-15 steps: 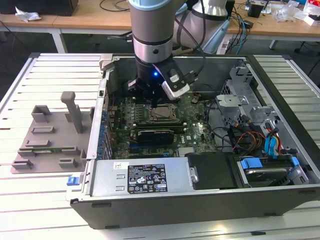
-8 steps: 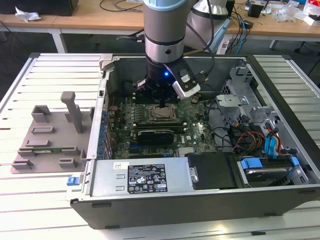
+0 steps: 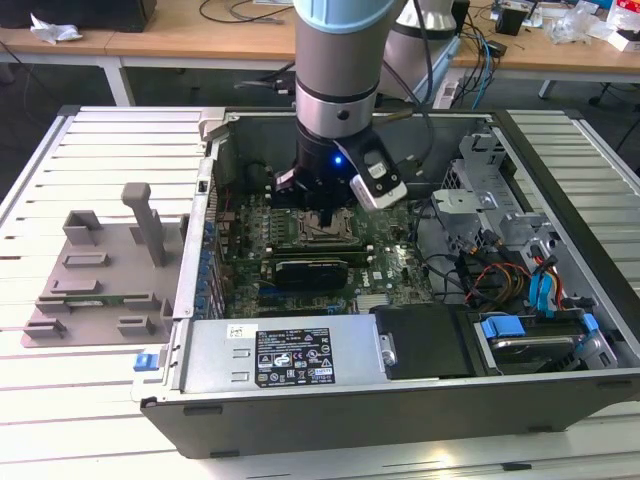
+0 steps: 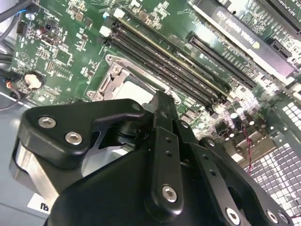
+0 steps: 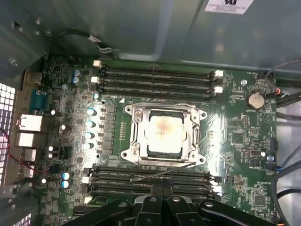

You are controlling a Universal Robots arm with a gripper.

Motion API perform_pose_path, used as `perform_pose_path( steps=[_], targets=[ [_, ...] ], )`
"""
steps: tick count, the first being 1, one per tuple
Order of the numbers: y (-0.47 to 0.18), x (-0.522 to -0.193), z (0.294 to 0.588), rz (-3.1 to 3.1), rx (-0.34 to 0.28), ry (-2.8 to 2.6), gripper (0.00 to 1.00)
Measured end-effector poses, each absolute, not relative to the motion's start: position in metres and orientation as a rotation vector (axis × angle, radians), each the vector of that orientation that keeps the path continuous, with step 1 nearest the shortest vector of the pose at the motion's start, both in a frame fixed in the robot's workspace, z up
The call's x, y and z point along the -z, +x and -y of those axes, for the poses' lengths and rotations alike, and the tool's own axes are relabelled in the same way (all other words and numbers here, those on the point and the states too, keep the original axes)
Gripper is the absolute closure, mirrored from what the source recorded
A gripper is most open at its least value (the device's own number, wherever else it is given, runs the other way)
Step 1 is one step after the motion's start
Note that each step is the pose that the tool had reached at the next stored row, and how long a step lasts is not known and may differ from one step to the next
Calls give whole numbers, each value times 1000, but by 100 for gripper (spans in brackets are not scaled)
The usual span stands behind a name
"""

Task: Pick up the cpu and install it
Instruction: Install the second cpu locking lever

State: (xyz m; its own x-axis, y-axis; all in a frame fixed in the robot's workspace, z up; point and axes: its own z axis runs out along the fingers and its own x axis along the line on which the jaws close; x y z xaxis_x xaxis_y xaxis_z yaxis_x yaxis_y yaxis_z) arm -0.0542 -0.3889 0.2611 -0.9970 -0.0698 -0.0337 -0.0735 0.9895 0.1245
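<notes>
The cpu (image 5: 164,134) lies flat in the metal-framed socket (image 5: 135,136) of the green motherboard (image 5: 237,136), its pale silvery top facing up. A corner of the cpu (image 4: 137,92) also peeks out past the gripper body in the second wrist view. My gripper (image 5: 162,189) hovers just beside the socket with its two fingers pressed together and nothing between them. In the exterior view my gripper (image 3: 322,214) reaches down into the open computer case, directly over the socket area. A thin wire lever (image 5: 155,174) lies along the socket's edge nearest the fingertips.
Black memory slots (image 5: 155,80) flank the socket on two sides. A grey fixture plate (image 3: 100,270) with raised blocks lies on the exterior view's left. The power supply (image 3: 290,355), a black card (image 3: 310,270) and blue-cabled drive bays (image 3: 535,300) crowd the case.
</notes>
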Motion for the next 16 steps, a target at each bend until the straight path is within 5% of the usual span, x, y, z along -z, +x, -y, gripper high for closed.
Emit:
perform_pose_path(
  steps=[16],
  targets=[
    [-67, -238, 390, -3106, -198, -112, 89]
  ],
)
